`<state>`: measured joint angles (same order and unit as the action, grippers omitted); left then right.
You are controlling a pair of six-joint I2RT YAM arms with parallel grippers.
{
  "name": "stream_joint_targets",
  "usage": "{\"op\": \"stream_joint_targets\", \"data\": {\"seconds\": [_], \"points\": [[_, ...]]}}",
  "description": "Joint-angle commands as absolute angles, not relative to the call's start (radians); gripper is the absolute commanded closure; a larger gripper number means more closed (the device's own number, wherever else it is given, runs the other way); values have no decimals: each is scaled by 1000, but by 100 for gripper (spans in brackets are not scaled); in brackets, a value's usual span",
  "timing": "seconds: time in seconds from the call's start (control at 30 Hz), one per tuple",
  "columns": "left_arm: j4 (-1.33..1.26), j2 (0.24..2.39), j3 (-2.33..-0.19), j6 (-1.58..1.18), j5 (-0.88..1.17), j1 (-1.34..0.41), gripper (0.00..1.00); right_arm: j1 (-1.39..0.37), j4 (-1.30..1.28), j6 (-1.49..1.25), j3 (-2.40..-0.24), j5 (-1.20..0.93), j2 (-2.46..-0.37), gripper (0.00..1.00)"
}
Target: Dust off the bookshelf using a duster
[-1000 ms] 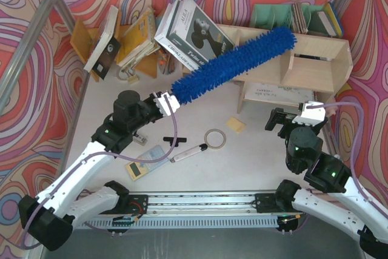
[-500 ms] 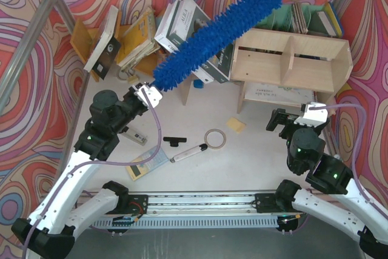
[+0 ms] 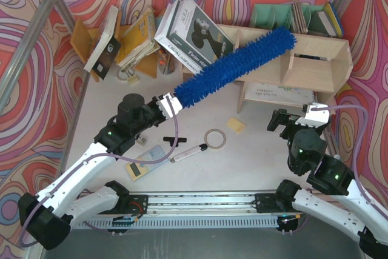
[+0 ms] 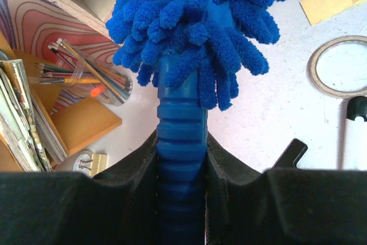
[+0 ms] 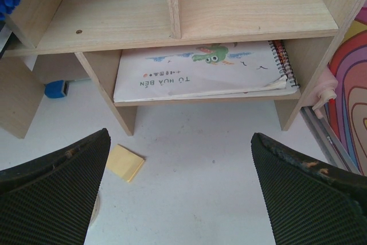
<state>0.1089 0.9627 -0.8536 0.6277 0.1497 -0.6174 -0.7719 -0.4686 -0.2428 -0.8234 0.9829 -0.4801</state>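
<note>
Left gripper [image 3: 168, 102] clamped tight on the duster [image 3: 233, 68] handle, head lying from the bookshelf [image 3: 321, 71] top's front-left corner toward its back edge, so I'd sweep flat and light; right gripper [image 3: 279, 122] wide open, empty.

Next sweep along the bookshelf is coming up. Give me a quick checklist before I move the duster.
1. Grip: left gripper shut on the duster handle: ok.
2. Contact: duster head lies across the left part of the bookshelf top: ok.
3. Other arm: right gripper open, short of the shelf, out of the sweep path: ok.
4. Gap between the duster and the leaning books: cannot tell, they look very close.
5. Dust left on the shelf: cannot tell.
</note>
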Motion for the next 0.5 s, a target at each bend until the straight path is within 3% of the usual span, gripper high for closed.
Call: {"op": "stream_joint_targets", "data": {"seconds": [0.0,0.47], "points": [[29,950,-866,610,131,-617,100,-773,-445,-235,-815,988,-460,3],[105,861,-1039,712,36,-572,100,-773,-441,-233,-815,977,-458,3]]}}
